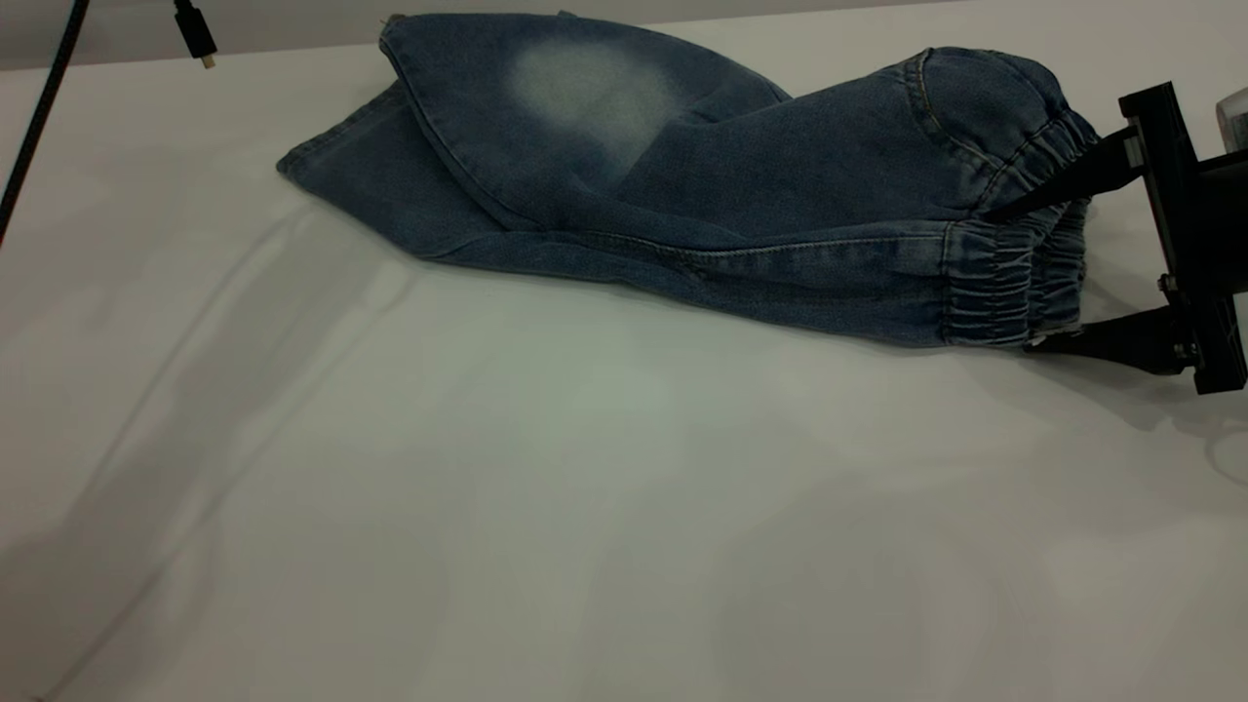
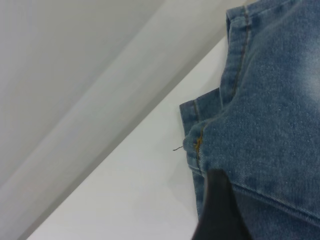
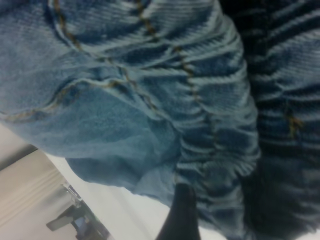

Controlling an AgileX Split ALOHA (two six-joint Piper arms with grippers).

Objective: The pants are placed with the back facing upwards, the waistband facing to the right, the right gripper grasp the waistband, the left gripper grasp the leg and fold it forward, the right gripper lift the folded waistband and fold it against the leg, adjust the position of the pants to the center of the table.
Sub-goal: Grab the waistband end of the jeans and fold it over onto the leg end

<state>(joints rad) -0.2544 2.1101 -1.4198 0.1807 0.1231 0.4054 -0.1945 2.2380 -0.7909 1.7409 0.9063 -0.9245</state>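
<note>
- The pants are denim cloth, matt, with a fine woven grain and a paler faded patch on the upper leg
- Their seams carry raised tan stitching, seen close from my left wrist
- The waistband is the same denim gathered into tight ridges, rough and ribbed against my right end effector
- My right end effector looks like hard black plastic, matt, with smooth tapering fingers
- The surface is plain white, smooth and matt, with faint shadows
- A black cable looks like smooth, slightly shiny plastic
</note>
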